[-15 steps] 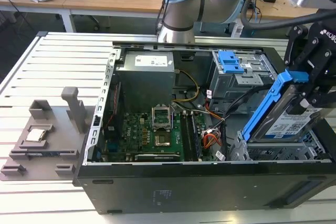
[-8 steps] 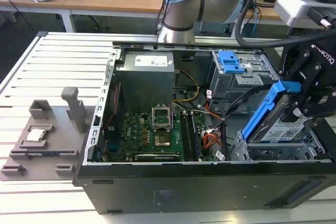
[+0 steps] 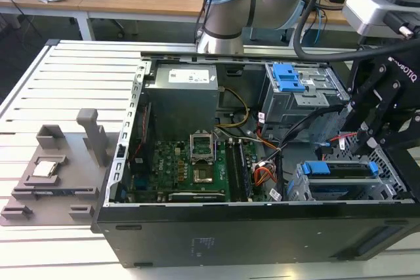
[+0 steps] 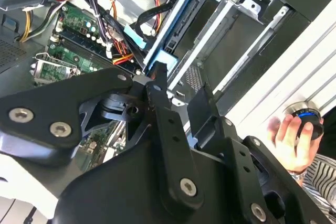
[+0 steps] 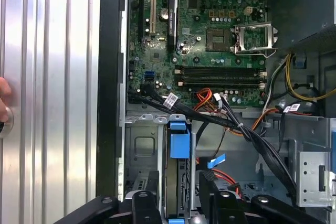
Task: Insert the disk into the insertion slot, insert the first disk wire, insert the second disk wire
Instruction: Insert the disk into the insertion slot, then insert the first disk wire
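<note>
- Exterior view: an open computer case [image 3: 197, 240] lies on a slatted metal worktop [image 3: 59, 77]. The black tool [image 3: 373, 141] hangs over the case's end at the exterior view's right.
- Just below the tool, the disk [image 3: 338, 170] in its bright blue carrier sits inside the insertion slot [image 3: 302, 188], the low silver cage with perforated walls.
- Behind the slot stands a taller grey bay [image 3: 308, 93] with a blue latch on top. The green motherboard [image 3: 190, 168] lies in the middle of the case.
- On the worktop, at the exterior view's left, rests a grey fixture [image 3: 59, 162] with a small square chip on it.
- In the first wrist view the tool [image 5: 177, 187] is released. Its two fingers [image 5: 144, 203] stand apart with the disk [image 5: 178, 145] between them, and neither visibly presses on the blue carrier. The slot's silver wall [image 5: 139, 150] runs just beside the disk.
- In the second wrist view the tool [image 4: 181, 85] likewise has its fingers spread, close to the end of the disk [image 4: 165, 51] within the slot [image 4: 231, 19].
- A black cable bundle [image 5: 236, 127] crosses from the motherboard [image 5: 210, 24] past the slot.
- A red cable [image 5: 223, 176] and a blue-tagged connector [image 5: 216, 159] lie near the disk. I cannot tell whether either is plugged into it.
- A person's hand [image 4: 291, 137] grips a round blue and black knob [image 4: 307, 116] on the worktop, outside the case.
</note>
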Controlling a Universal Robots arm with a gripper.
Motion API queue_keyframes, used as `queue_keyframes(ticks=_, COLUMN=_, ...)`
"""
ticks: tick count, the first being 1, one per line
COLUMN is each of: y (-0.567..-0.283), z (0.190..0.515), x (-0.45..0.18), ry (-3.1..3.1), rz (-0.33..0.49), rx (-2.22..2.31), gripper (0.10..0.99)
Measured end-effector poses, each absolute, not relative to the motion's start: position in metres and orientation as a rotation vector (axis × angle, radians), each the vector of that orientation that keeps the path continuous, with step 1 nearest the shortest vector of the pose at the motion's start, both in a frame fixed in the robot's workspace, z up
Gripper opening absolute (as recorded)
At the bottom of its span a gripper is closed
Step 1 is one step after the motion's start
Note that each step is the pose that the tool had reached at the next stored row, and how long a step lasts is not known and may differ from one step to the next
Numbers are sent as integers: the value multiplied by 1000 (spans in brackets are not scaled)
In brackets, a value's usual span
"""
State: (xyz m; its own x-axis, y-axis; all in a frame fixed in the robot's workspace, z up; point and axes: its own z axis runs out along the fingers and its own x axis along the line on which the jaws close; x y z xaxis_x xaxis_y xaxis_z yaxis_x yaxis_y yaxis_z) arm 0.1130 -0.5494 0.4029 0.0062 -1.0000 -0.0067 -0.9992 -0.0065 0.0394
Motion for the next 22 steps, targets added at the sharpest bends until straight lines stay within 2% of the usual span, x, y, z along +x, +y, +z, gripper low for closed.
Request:
queue_keyframes(ticks=2, y=-549, z=403, x=113, ry=-2198, rz=-51, rx=2212, gripper=420)
queue_keyframes(ticks=4, y=-549, z=403, x=113, ry=-2198, rz=-51, rx=2212, gripper=290)
queue_keyframes(ticks=5, y=-549, z=403, x=113, ry=-2198, rz=-51, rx=2212, gripper=173)
queue_keyframes(ticks=6, y=-549, z=403, x=113, ry=-2198, rz=-51, rx=2212, gripper=106)
queue_keyframes(ticks=16, y=-549, z=397, x=119, ry=-2198, rz=-51, rx=2212, gripper=106)
queue_keyframes(ticks=22, y=-534, z=389, x=134, ry=-2197, rz=-51, rx=2211, gripper=106)
